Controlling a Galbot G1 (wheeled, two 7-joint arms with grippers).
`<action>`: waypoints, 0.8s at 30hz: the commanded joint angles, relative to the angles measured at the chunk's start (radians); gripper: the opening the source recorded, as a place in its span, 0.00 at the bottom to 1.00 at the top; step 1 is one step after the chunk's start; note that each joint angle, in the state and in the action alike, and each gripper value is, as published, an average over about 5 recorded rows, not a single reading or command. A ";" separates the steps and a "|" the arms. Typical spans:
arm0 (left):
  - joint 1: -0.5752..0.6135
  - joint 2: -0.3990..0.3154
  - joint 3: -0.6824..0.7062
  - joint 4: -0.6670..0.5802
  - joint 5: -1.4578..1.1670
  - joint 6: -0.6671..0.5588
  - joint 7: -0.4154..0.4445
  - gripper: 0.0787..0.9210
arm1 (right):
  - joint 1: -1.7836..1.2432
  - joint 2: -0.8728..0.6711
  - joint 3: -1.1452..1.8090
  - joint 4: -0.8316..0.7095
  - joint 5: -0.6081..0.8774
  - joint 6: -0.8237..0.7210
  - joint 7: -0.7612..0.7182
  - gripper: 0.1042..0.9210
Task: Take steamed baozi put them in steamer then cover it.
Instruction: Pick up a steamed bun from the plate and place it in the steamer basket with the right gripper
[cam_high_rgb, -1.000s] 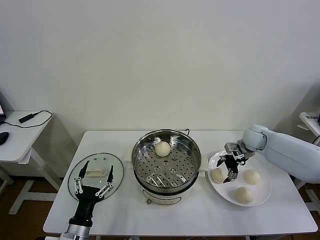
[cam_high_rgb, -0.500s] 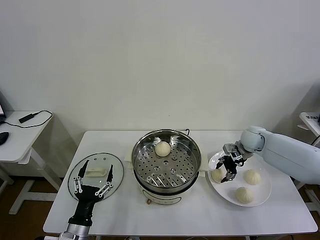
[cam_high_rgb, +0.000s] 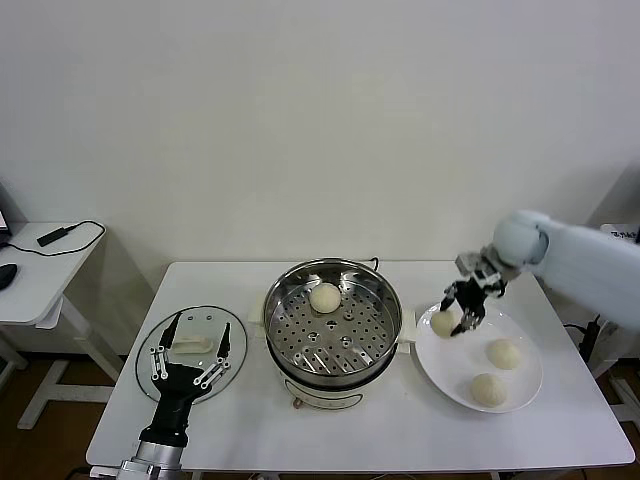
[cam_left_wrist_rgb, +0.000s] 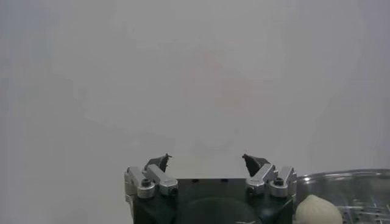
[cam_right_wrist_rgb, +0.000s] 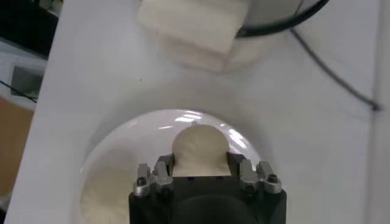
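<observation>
Right arm (cam_high_rgb: 570, 262): smooth pale blue-white shell, rounded joint. Both grippers black-bodied; left gripper (cam_left_wrist_rgb: 207, 167) had silver screwed knuckles and dark pointed fingertips (cam_left_wrist_rgb: 160, 161).

The right gripper (cam_high_rgb: 455, 319) clasps a baozi (cam_high_rgb: 442, 323) above the plate's (cam_high_rgb: 520, 393) inner rim, near the desk's right edge. Two buns (cam_high_rgb: 503, 353) lie on the plate; one bun (cam_high_rgb: 325, 296) sits in the central steamer (cam_high_rgb: 333, 330). The left gripper (cam_high_rgb: 187, 362), fingers spread, hovers over the glass lid (cam_high_rgb: 192, 350) near the left edge.
</observation>
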 joint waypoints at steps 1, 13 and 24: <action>-0.006 0.002 0.004 -0.003 0.000 0.002 0.000 0.88 | 0.367 0.107 -0.174 0.054 0.146 -0.018 -0.089 0.63; -0.036 0.009 0.008 0.003 0.000 0.014 -0.002 0.88 | 0.349 0.437 -0.217 0.155 0.412 -0.198 0.093 0.63; -0.046 0.013 0.011 0.014 -0.003 0.006 -0.006 0.88 | 0.174 0.613 -0.222 0.102 0.415 -0.258 0.278 0.62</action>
